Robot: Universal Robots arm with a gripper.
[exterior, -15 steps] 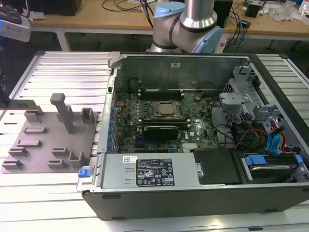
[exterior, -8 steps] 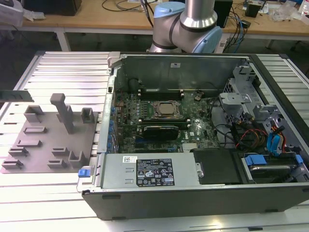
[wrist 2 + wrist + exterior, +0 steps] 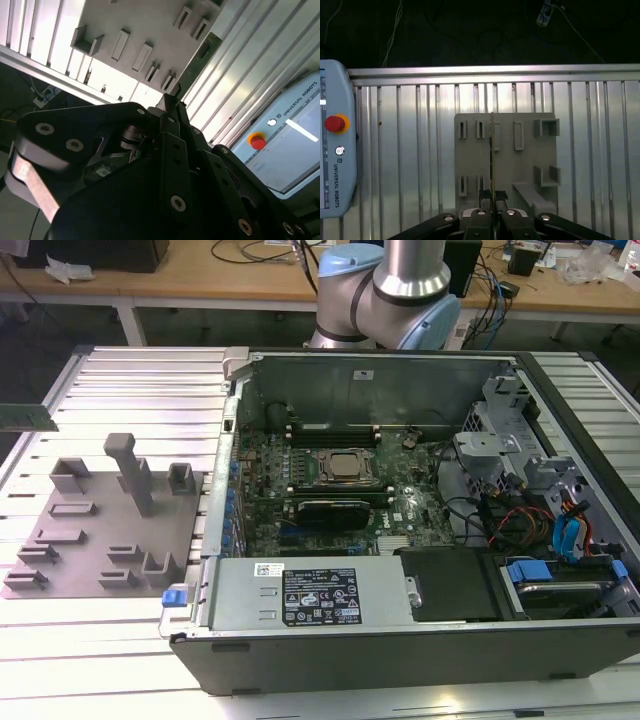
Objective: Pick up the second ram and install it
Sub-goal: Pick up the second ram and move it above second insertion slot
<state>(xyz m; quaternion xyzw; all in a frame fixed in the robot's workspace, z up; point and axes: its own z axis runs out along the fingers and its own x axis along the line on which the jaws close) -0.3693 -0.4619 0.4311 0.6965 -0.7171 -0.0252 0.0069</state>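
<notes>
My gripper (image 3: 492, 198) is shut on the second ram (image 3: 492, 150), a thin dark green stick seen edge-on in the first wrist view, above the grey fixture plate (image 3: 522, 165). In the second wrist view the ram (image 3: 199, 60) sticks out from between the black fingers (image 3: 170, 107) over the ribbed metal table. A green strip (image 3: 25, 418) at the exterior view's left edge, above the table, looks like the same stick. The open computer case (image 3: 400, 640) sits at the exterior view's right, with the processor socket (image 3: 345, 468) and memory slots (image 3: 330, 427) on its motherboard.
The fixture plate (image 3: 95, 530) with upright posts lies left of the case in the exterior view. A teach pendant (image 3: 335, 150) with a red button rests on the ribbed table (image 3: 140, 390). The arm's base (image 3: 385, 290) stands behind the case. Cables and drive bays (image 3: 560, 530) fill the case's right side.
</notes>
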